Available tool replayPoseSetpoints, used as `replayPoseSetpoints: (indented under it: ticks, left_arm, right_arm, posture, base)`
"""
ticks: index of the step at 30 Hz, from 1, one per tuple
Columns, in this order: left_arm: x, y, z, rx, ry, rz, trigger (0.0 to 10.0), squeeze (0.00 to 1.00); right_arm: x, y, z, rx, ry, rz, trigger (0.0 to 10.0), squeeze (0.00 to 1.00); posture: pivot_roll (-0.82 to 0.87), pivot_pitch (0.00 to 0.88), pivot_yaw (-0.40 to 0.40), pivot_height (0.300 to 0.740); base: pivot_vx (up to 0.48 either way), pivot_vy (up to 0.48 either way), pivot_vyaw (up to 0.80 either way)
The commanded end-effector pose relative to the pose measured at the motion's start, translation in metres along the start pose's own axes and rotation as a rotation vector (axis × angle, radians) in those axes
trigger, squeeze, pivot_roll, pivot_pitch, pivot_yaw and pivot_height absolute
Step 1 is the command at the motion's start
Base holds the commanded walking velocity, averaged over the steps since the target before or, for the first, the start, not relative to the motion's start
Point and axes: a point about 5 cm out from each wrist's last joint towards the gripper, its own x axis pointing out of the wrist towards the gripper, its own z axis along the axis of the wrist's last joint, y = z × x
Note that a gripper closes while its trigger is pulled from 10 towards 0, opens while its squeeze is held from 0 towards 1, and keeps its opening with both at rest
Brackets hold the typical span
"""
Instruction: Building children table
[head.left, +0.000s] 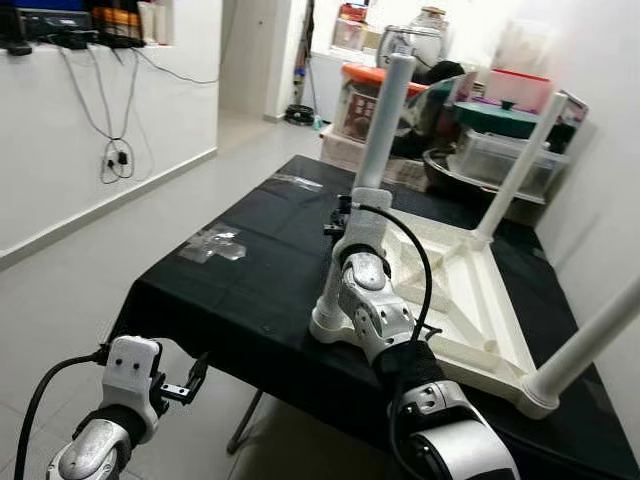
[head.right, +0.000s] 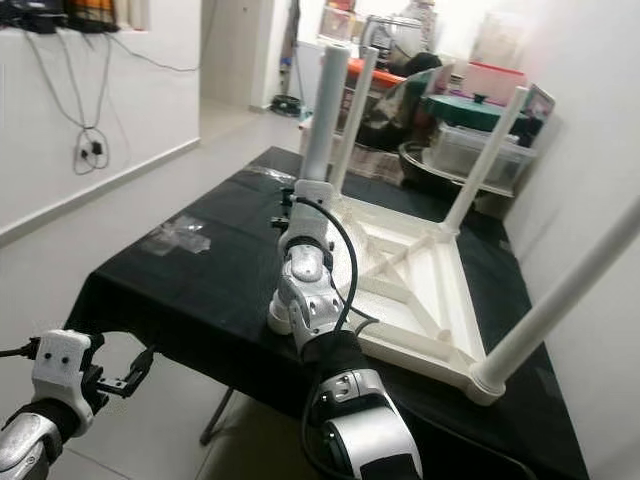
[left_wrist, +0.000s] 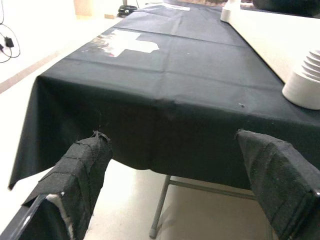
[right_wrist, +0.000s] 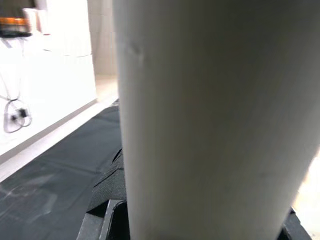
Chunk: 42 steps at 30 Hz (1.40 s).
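White upturned table (head.left: 470, 300), four legs (head.left: 385, 120).

The white plastic children table (head.left: 470, 300) lies upside down on the bench (head.left: 250, 290), which has a black cloth. Its ribbed underside faces up. White round legs stand in its corners, pointing up; the near left leg (head.left: 385, 120) is upright, and the other legs lean outward.

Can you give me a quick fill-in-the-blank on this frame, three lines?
1. The white children's table lies ____ on the black tablecloth, legs pointing up.
2. The ____ gripper is at the near-left leg.
3. The left gripper is in front of the table's near edge, fingers ____.

Missing words: upside down; right; open
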Motion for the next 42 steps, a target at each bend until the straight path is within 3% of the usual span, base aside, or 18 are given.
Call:
replayPoseSetpoints:
  ticks: [1,10,22,23,24,25,42]
  left_arm:
    - [0.003,-0.003,-0.001,-0.013,0.006,-0.011,10.0,0.0]
    - [0.005,-0.004,0.0,-0.013,0.006,-0.015,10.0,0.0]
    - [0.005,-0.004,-0.001,-0.013,0.007,-0.016,10.0,0.0]
    - [0.005,-0.004,-0.001,-0.013,0.007,-0.017,10.0,0.0]
    - [0.005,-0.004,-0.001,-0.013,0.007,-0.018,10.0,0.0]
    - [0.005,-0.004,-0.001,-0.012,0.007,-0.019,10.0,0.0]
    - [0.007,-0.005,-0.002,-0.01,0.009,-0.027,10.0,0.0]
  right_arm:
    - [-0.006,-0.033,-0.066,-0.09,0.27,-0.146,0.0,0.0]
    - [-0.006,-0.036,-0.066,-0.07,0.282,-0.211,0.0,0.0]
    - [-0.006,-0.031,-0.067,-0.068,0.295,-0.197,0.0,0.0]
    - [-0.005,-0.029,-0.066,-0.057,0.293,-0.179,4.1,0.0]
    - [-0.005,-0.027,-0.065,-0.048,0.293,-0.165,9.3,0.0]
    - [-0.005,-0.025,-0.064,-0.043,0.291,-0.157,10.0,0.0]
    - [-0.004,-0.021,-0.066,-0.017,0.344,-0.113,10.0,0.0]
  posture:
    - [0.15,0.0,-0.177,0.74]
    - [0.14,0.0,-0.17,0.74]
    - [0.15,0.0,-0.173,0.74]
    - [0.15,0.0,-0.172,0.74]
    - [0.15,0.0,-0.172,0.74]
    - [0.15,0.0,-0.172,0.74]
    - [0.14,0.0,-0.176,0.74]
  base:
    - [0.0,0.0,0.0]
    - [0.0,0.0,0.0]
    - [0.0,0.0,0.0]
    - [0.0,0.0,0.0]
    - [0.0,0.0,0.0]
    - [0.0,0.0,0.0]
    - [0.0,0.0,0.0]
